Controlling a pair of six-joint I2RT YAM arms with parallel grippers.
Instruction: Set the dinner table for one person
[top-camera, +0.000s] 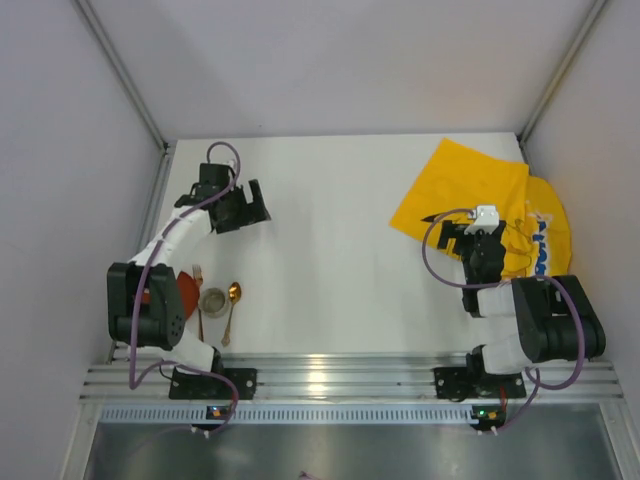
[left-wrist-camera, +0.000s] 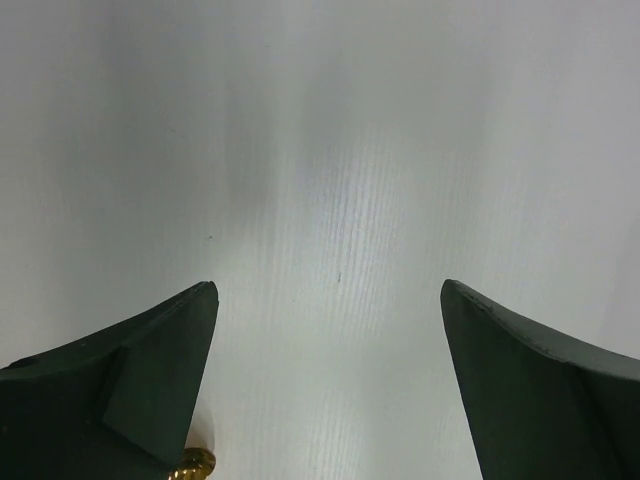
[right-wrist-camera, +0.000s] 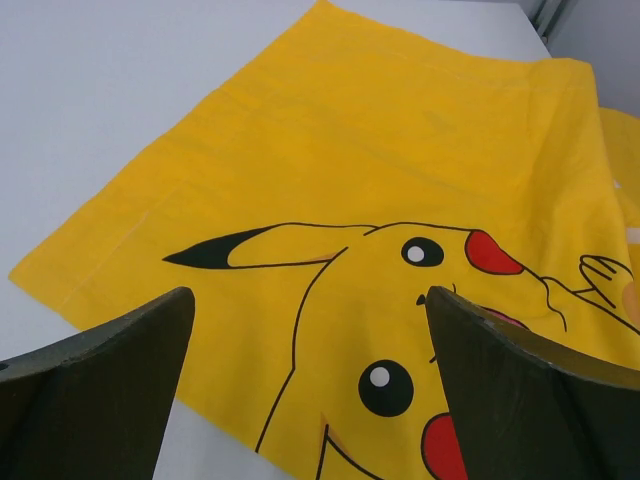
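Both open and empty, our left gripper (top-camera: 250, 205) sits at upper left while our right gripper (right-wrist-camera: 308, 300) hangs over the yellow mat (right-wrist-camera: 330, 150), which we think needs pulling flat next.

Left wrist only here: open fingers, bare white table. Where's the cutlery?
Observer: The fork and spoon lie side by side at the near left, beside the left arm, with a small bowl between them.
Operator: Plate?
Observer: A red plate sits just left of the fork, mostly hidden under the left arm.
Operator: Mat?
Observer: The yellow mat lies rumpled in the far right corner of the table, with the right gripper open over it.
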